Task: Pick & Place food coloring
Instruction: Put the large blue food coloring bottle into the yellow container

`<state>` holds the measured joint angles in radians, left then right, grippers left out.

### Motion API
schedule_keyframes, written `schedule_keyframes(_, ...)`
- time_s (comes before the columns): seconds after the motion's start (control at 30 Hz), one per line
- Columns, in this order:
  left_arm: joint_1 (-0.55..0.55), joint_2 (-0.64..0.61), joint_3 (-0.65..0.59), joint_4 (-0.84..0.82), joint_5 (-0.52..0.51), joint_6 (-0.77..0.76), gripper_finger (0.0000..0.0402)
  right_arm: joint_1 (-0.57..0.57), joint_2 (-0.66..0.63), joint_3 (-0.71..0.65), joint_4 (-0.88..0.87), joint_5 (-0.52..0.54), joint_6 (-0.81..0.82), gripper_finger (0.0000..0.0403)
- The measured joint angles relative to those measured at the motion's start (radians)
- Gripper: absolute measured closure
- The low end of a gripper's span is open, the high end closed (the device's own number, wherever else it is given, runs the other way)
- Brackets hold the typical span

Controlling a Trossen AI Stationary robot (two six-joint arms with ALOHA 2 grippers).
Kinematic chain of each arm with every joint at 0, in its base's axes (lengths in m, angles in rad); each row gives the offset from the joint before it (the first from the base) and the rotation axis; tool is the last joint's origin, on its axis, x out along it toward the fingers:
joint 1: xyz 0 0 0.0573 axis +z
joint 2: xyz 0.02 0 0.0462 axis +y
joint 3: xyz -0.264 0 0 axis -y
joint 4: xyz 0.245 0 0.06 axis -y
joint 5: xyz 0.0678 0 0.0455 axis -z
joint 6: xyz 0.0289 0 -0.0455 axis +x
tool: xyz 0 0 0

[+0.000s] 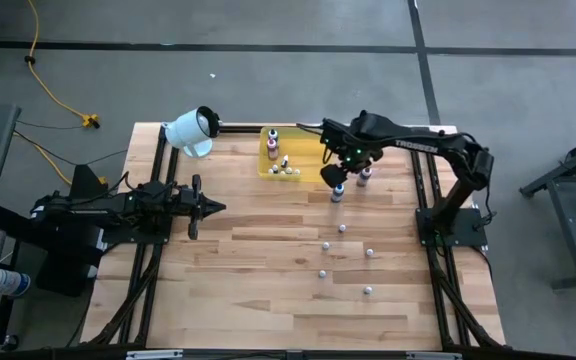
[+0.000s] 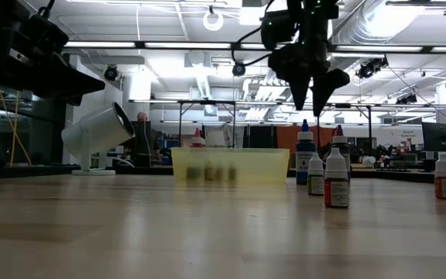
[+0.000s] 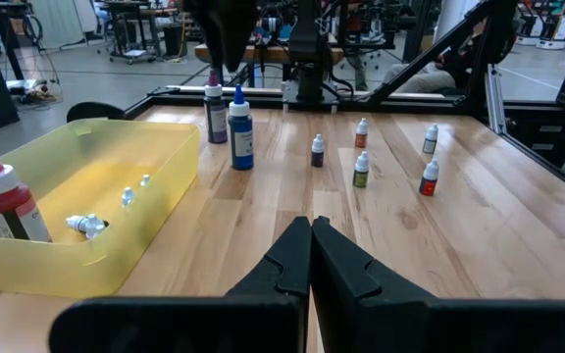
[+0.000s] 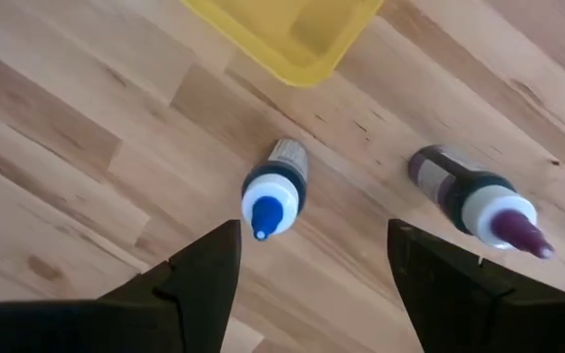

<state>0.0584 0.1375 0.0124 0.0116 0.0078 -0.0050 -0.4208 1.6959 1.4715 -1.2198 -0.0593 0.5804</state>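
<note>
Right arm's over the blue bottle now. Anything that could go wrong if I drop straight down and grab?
The right gripper hangs open above the blue bottle, which sits nearer one finger, so closing may tip it. The purple bottle stands close beside; the other finger could knock it. The yellow tray corner is near too.

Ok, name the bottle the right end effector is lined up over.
The blue-tipped bottle, between the open right end effector's fingers; the purple-tipped bottle stands off-centre.
</note>
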Motion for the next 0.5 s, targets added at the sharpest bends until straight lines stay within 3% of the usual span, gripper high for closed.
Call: schedule_keyframes(0.5, 0.0, 0.0, 0.0, 0.0, 0.0, 0.0, 0.0401, 0.047, 0.058, 0.0, 0.019, 0.014, 0.045, 0.0157)
